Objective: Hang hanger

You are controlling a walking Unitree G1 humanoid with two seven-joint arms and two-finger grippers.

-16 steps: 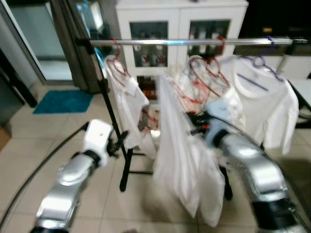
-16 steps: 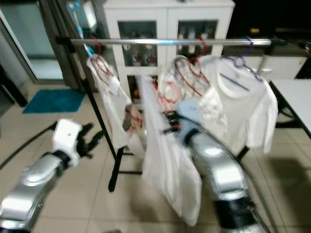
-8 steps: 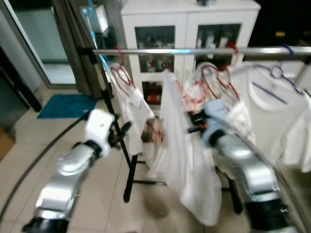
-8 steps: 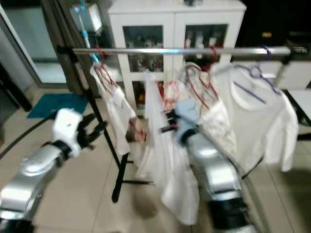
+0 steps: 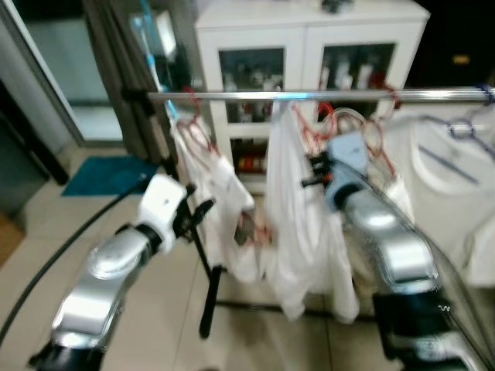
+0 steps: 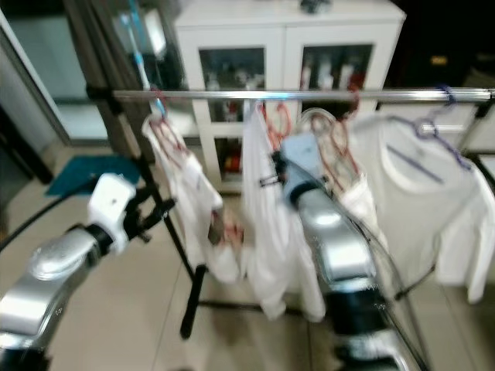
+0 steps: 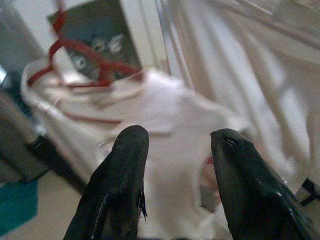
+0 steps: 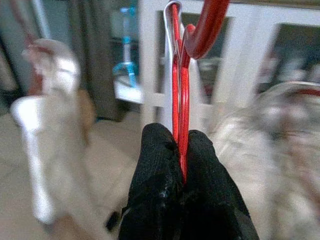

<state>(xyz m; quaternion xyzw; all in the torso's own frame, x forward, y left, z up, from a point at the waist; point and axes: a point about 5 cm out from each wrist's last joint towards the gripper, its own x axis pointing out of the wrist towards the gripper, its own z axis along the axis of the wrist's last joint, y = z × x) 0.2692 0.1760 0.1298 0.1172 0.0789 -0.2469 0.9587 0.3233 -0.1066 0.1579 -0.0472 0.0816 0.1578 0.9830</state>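
My right gripper is shut on a red wire hanger that carries a white garment. The hanger's hook reaches up close to the silver rail of the clothes rack; whether it rests on the rail I cannot tell. My left gripper is open, holding nothing, and points at a white shirt on a red hanger at the rail's left end. In the eye views that gripper sits beside the rack's black post.
More white shirts hang on the rail to the right, one on a purple hanger. A white glass-door cabinet stands behind the rack. A teal mat lies on the tiled floor at the left, beside a dark curtain.
The view has shifted and drawn nearer the rack. My right gripper has lifted the hanger and garment up toward the rail. The left gripper stays open near the post.
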